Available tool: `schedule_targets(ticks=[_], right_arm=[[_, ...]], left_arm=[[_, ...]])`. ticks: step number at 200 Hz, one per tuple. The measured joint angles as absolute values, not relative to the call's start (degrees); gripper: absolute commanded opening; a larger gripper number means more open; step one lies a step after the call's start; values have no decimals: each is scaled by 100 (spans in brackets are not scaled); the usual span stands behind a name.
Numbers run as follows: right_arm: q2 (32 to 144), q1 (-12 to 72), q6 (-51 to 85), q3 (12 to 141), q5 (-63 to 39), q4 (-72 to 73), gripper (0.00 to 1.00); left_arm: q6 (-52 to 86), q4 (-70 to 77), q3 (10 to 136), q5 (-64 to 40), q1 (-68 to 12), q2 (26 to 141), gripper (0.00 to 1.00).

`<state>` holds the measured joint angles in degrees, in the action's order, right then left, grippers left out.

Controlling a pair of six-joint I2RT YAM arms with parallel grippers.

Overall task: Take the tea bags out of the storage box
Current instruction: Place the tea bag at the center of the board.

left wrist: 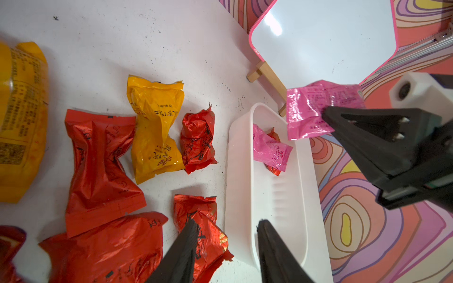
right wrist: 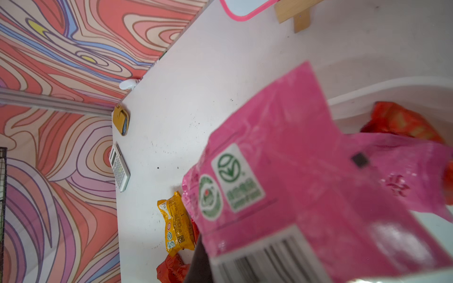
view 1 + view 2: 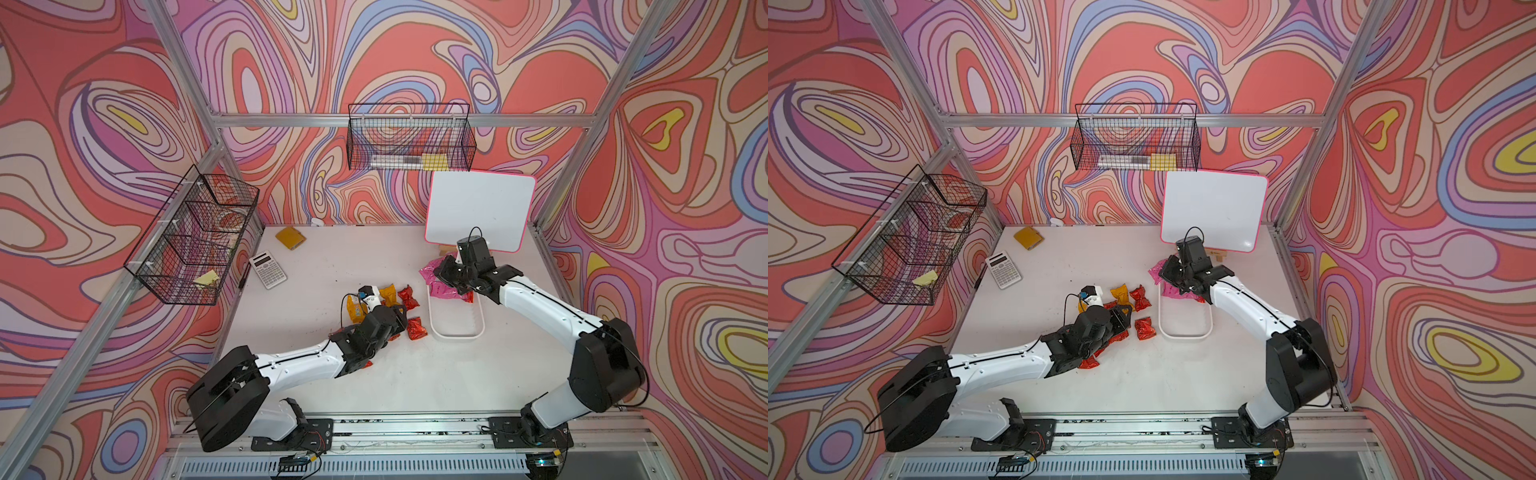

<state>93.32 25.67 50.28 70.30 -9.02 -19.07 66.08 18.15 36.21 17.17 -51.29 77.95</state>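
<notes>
The storage box (image 3: 435, 328) is a shallow white tray right of the table's middle, also in the left wrist view (image 1: 242, 171). My right gripper (image 3: 437, 274) hangs over its far end, shut on a long pink tea bag (image 1: 306, 110) that fills the right wrist view (image 2: 294, 171). A second pink tea bag (image 1: 269, 149) and a red one (image 2: 402, 120) lie inside the box. Several red tea bags (image 3: 417, 328) and two yellow ones (image 3: 388, 293) are spread on the table left of the box. Above them my left gripper (image 1: 228, 224) is open and holds nothing.
A pink-edged whiteboard (image 3: 482, 212) leans on a wooden stand behind the box. A calculator (image 3: 268, 270) and a mustard pad (image 3: 291, 237) lie at the far left. Wire baskets hang on the left wall (image 3: 199, 237) and on the back wall (image 3: 411, 137).
</notes>
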Motion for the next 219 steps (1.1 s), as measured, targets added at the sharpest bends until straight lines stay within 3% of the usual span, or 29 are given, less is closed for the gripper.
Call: schedule_targets(ticks=[136, 159, 219], right_arm=[[12313, 2971, 5660, 8980, -1201, -1295, 0], [12497, 3048, 5662, 9118, -1144, -1341, 15], [12287, 3096, 5369, 8969, -1002, -1376, 39]], left_arm=[[6643, 1691, 3240, 1927, -5096, 7196, 45], [6617, 1684, 3238, 1916, -5072, 7164, 45], [6449, 1579, 3258, 1837, -4952, 7133, 45]])
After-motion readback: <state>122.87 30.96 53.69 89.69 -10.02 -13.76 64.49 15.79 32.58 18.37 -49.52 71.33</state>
